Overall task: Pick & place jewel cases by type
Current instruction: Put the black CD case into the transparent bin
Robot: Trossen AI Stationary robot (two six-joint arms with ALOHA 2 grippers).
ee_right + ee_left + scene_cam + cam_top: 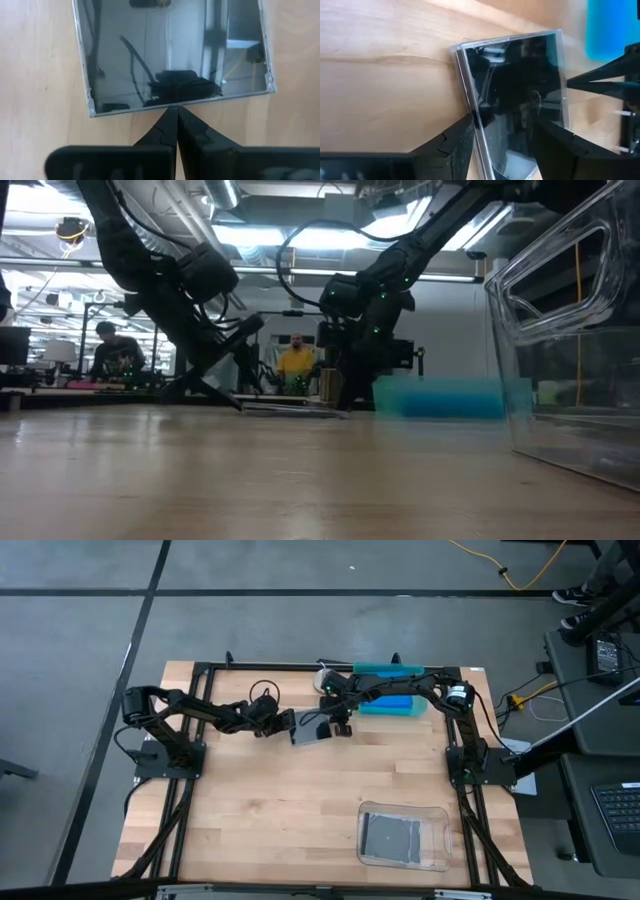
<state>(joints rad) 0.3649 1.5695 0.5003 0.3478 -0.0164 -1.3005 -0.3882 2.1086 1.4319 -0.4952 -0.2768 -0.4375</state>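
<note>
High view: we see both arms meeting over one dark grey squarish plastic jewel case (311, 730) lying on the wooden table (270, 820), near its far middle. Left hand (290, 724) comes at the case from one side, right hand (338, 726) from the other. Just behind them, bright blue rectangular cases (388, 705) lie inside a teal-green translucent tray (385, 669) at the far edge; we cannot tell how many. Clear plastic tray (404, 836) at the near right holds at least one dark case (390, 835). We judge the sorting partly done, with this dark case yet to go in.

Low view: the case (290, 409) lies flat on the table between the two arms. Blue blur (440, 397) behind; clear tray wall (570, 330) close at right. People sit in the room beyond.

Left wrist view: left hand's fingers (455, 145) stand narrowly apart astride the case's edge (515, 100), not pinching it, and contact is hard to confirm.

Right wrist view: right hand (176, 120) is closed, fingertips together, touching the case's near edge (170, 55) and holding nothing.
</note>
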